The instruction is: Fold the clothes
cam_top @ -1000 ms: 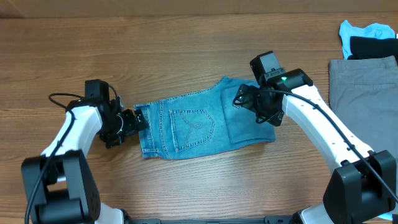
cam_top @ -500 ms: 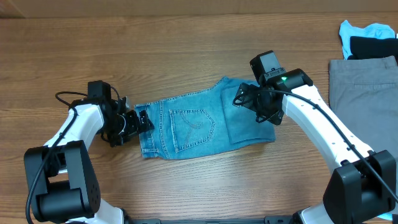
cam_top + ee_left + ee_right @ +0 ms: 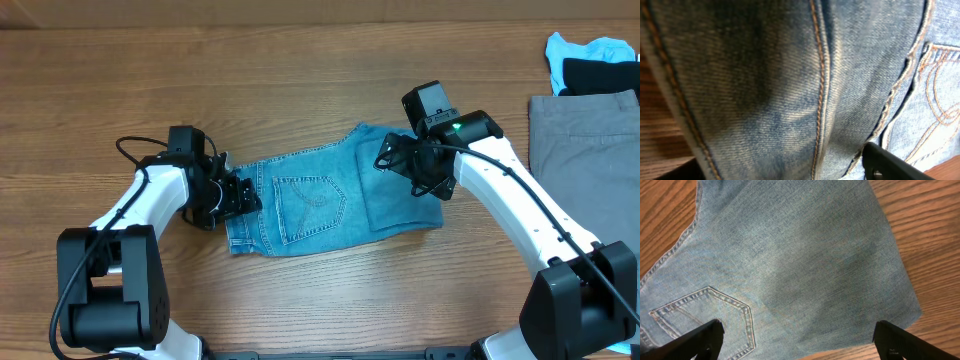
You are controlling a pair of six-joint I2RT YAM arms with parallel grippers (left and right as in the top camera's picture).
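The clothes, a pair of light blue jeans [image 3: 310, 200], lie folded into a short block at mid-table with a stitched back pocket facing up. My left gripper [image 3: 240, 197] sits at their left edge. In the left wrist view denim [image 3: 790, 75] fills the frame and runs between the jaws of the left gripper [image 3: 775, 165]; its fingers stand wide apart. My right gripper [image 3: 405, 165] hovers over the right part of the jeans [image 3: 805, 255]. The right gripper [image 3: 799, 330] is open, with nothing between its fingers but the cloth below.
A grey garment [image 3: 585, 150] lies flat at the right edge. Light blue and black clothing [image 3: 595, 55] is bunched at the far right corner. Bare wooden table [image 3: 300, 80] surrounds the jeans.
My left gripper has moved right, from just off the jeans onto their left edge. The right arm and the jeans have not moved.
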